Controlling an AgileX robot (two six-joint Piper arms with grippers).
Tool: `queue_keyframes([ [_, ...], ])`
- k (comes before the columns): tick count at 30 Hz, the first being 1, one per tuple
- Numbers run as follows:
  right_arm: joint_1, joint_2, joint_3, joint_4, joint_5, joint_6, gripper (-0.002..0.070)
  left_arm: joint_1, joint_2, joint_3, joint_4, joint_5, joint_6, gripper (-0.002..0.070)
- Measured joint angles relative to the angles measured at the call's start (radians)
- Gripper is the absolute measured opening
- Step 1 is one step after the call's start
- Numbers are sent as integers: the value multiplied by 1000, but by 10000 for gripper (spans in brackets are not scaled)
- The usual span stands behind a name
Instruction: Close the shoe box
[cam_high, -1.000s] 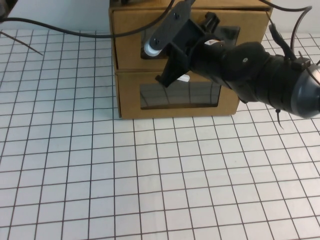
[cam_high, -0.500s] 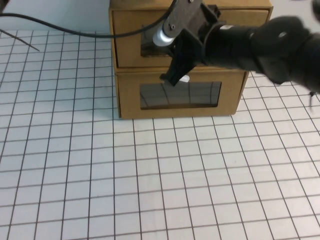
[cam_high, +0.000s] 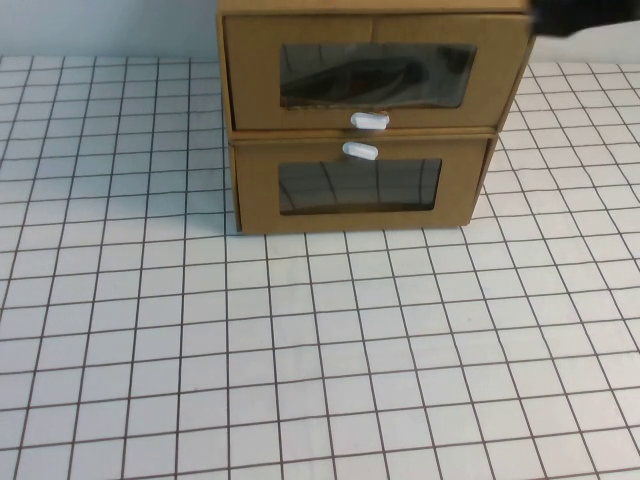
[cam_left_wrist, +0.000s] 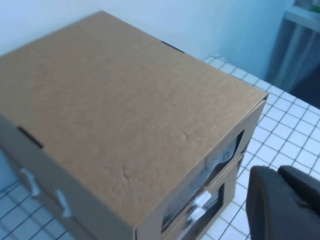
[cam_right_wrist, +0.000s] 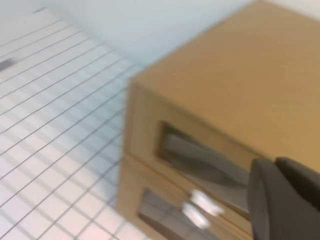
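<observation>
The shoe box (cam_high: 375, 70) is the upper of two stacked brown cardboard boxes at the back middle of the table. Its small white knob (cam_high: 369, 120) sits just below its clear window. Its front stands about flush with the box underneath. It also shows in the left wrist view (cam_left_wrist: 125, 100) and the right wrist view (cam_right_wrist: 225, 100). My right gripper (cam_right_wrist: 276, 167) is shut and empty, lifted off to the right of the box front. Only a dark piece of the right arm (cam_high: 585, 12) shows in the high view's far right corner. My left gripper (cam_left_wrist: 278, 175) is shut and empty, held above and beside the boxes.
The matching lower box (cam_high: 360, 190) carries the shoe box; its white knob (cam_high: 360, 151) is above its window. The white gridded table (cam_high: 320, 360) stretches in front and to both sides. A pale wall rises behind the boxes.
My right arm has pulled up and away to the right from the front of the boxes and nearly left the high view. Both box fronts now show unobstructed.
</observation>
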Motion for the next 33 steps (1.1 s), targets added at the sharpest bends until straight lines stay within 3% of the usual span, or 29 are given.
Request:
queue_keyframes([
  [7, -106, -301, 218, -32, -61, 111, -13, 4, -284, 293, 73, -84, -25, -5],
  [23, -117, -1032, 934, -5, -245, 202, -13, 4, -1167, 1510, 62, -623, -34, -5],
  [33, -120, -1209, 1148, -17, -230, 202, -13, 4, -1512, 1878, 106, -696, -36, -5],
])
